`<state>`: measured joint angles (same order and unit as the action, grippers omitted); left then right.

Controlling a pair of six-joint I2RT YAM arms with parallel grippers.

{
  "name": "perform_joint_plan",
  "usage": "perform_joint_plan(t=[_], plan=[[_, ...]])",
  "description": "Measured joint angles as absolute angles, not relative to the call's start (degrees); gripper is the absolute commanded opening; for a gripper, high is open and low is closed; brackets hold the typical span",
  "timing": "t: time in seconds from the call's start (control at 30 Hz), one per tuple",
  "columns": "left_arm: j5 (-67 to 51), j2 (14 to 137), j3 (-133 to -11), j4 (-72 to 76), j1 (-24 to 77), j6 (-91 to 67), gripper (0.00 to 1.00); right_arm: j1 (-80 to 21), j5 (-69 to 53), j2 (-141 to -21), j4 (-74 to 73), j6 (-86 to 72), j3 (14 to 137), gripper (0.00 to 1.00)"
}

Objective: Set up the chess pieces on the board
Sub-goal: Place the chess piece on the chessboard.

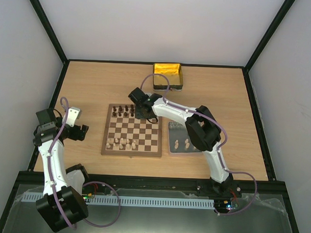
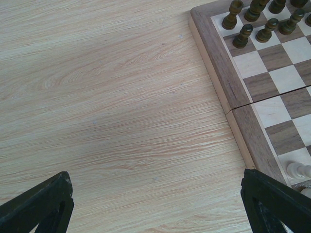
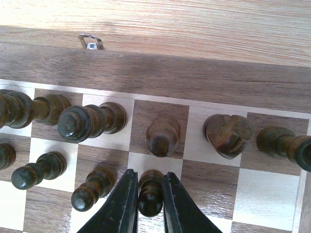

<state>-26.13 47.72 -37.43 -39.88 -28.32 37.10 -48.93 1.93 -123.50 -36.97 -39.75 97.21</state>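
Observation:
The board [image 1: 104, 140] lies mid-table. Dark chess pieces [image 1: 124, 111] fill part of its far rows and pale ones [image 1: 121, 143] stand along its near rows. My right gripper [image 1: 142, 113] reaches over the far rows. In the right wrist view it [image 3: 149, 174] is shut on a dark pawn [image 3: 150, 194] that stands upright on a pale second-row square, with a bishop [image 3: 163, 135] and a knight [image 3: 227, 135] behind it. My left gripper [image 1: 82, 132] hovers left of the board, open and empty [image 2: 156, 182], over bare table beside the board's border [image 2: 228, 73].
A grey metal tray [image 1: 178, 128] right of the board holds three pale pieces [image 1: 181, 144]. A yellow-gold tin [image 1: 168, 76] stands at the back of the table. Dark pawns [image 3: 41, 170] stand close on the left of the held pawn. A metal clasp [image 3: 91, 42] sticks out of the board's far edge.

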Motion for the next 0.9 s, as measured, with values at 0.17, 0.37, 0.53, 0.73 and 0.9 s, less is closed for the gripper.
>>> perform_joint_plan(t=[0.17,0.37,0.53,0.73,0.9], plan=[[-26.15,47.75,-37.43,-39.92,-28.32,37.12,0.94,-48.93,1.93,-123.59,-37.01,-39.62,97.27,0.15],[-26.2,47.9,-37.43,-40.23,-28.32,37.15,0.94,-48.93,1.93,-123.61,-37.01,-39.62,97.3,0.2],[-26.46,48.05,-37.43,-40.25,-28.32,37.15,0.94,-48.86,1.89,-123.61,-37.01,-39.4,97.34,0.22],[-26.57,48.05,-37.43,-40.25,-28.32,37.15,0.94,-48.82,1.89,-123.61,-37.01,-39.4,97.34,0.22],[-26.57,48.05,-37.43,-40.25,-28.32,37.15,0.94,-48.82,1.85,-123.59,-37.01,-39.4,97.34,0.23]])
